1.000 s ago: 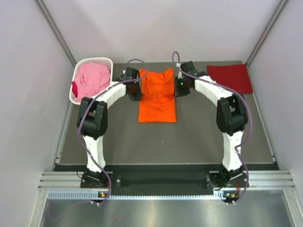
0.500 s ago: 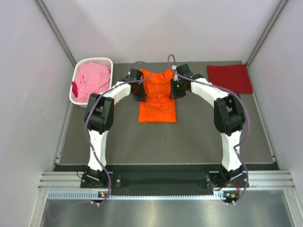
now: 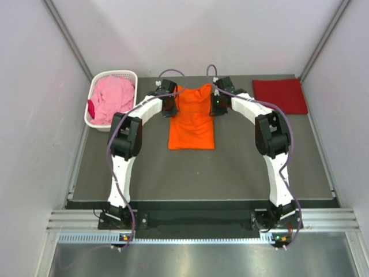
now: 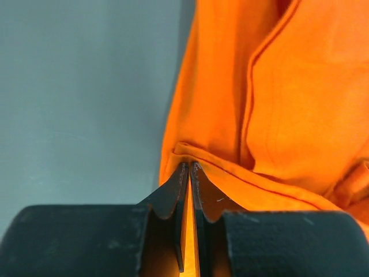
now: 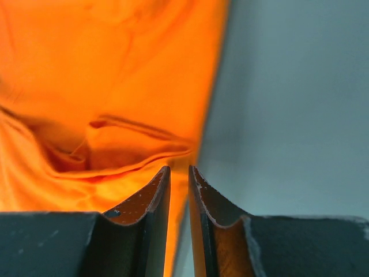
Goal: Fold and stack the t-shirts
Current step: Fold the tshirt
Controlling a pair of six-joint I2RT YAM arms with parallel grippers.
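Observation:
The bright orange t-shirt (image 3: 191, 121) lies flat at the middle back of the table, its top edge bunched between the two grippers. My left gripper (image 3: 172, 103) (image 4: 189, 166) is shut on a fold at the shirt's upper left edge (image 4: 288, 115). My right gripper (image 3: 215, 103) (image 5: 179, 170) is closed on the upper right edge (image 5: 115, 86), with cloth in the narrow gap between its jaws. A folded dark red t-shirt (image 3: 281, 94) lies at the back right. The pink t-shirt (image 3: 112, 97) is heaped in the basket.
The white lattice basket (image 3: 124, 73) stands at the back left against the side wall. The dark table mat (image 3: 242, 167) reaches forward to the arm bases. Pale walls close in the left, right and back sides.
Both grippers have moved down toward the table at the orange shirt's top corners. Both arms now reach further across the table.

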